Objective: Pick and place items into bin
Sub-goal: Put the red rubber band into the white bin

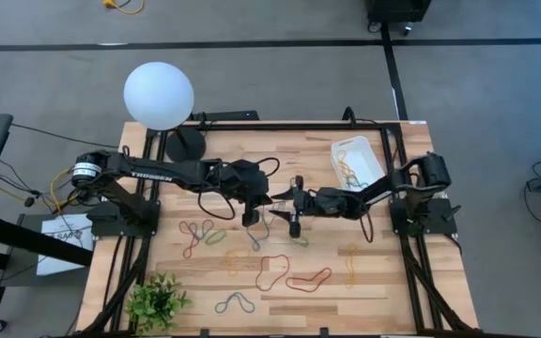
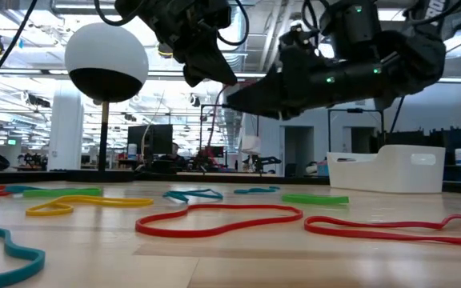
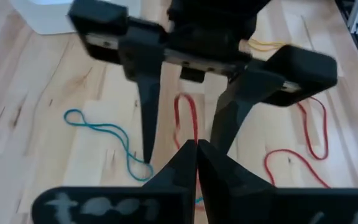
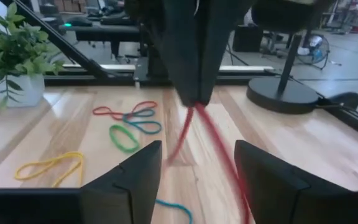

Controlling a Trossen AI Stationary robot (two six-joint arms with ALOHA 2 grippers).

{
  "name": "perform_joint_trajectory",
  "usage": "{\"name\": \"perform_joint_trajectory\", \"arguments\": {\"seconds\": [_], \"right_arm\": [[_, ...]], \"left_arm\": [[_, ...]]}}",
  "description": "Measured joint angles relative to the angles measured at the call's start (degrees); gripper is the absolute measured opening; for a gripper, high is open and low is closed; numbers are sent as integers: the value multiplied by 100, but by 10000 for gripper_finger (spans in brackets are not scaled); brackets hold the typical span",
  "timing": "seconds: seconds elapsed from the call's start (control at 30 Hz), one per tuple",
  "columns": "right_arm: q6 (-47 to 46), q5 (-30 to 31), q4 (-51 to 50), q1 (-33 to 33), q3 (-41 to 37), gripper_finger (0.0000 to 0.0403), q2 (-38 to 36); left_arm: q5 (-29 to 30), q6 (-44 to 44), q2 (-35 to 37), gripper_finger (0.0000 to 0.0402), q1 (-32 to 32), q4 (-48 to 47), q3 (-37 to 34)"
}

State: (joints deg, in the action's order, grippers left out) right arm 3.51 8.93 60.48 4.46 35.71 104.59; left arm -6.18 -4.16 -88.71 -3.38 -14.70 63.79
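A red band [image 4: 199, 134] hung from the left claw [image 3: 196, 149], pinched between its shut fingertips above the middle of the counter [image 1: 383, 272]. The right claw [image 4: 197, 163] faced it, its fingers spread wide to either side of the dangling loop, not touching it. More bands [image 1: 310, 280] in red, green, yellow and blue lay scattered over the counter. The bin [image 1: 354, 148] sat near the far right corner with several bands inside. A white globe lamp [image 1: 159, 95] stood at the far left, a plant [image 1: 158, 302] at the near left.
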Motion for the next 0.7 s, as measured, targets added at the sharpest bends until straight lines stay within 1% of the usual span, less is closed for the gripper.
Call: {"name": "perform_joint_trajectory", "arguments": {"seconds": [0.13,0.3,0.7], "right_arm": [[206,-1,-35,11,74,173,156],[304,8,-270,31,74,135,79],[309,30,-340,-23,74,49,-4]], "left_arm": [[41,-2,2,0,0,-106,0],[249,-4,2,0,-2,-344,0],[243,-4,4,0,-2,-389,0]]}}
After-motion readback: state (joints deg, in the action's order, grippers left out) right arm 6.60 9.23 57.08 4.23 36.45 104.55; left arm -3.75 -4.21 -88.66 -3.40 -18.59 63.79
